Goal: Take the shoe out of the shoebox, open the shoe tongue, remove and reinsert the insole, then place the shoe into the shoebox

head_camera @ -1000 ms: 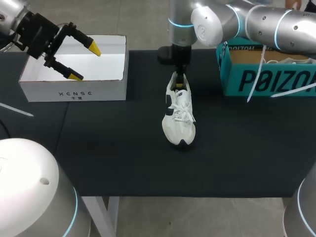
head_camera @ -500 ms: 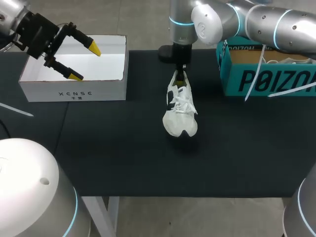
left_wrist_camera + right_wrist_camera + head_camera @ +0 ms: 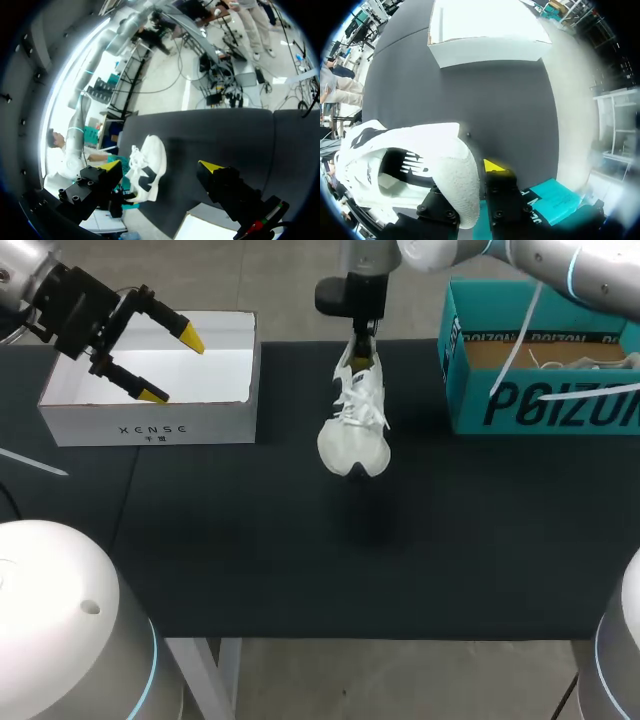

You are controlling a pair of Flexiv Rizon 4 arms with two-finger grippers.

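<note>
Right wrist view shows right hand point(image 3: 470, 186) apparently clamping shoe point(image 3: 395, 150) heel; left hand point(image 3: 160, 165) apart.

Head view looks down from behind over the whole counter point(image 3: 250, 560). Left wrist view faces across it from afar; right wrist view hugs the shoe point(image 3: 352, 435), at 8 o'clock, lower left. All three share it.
</note>
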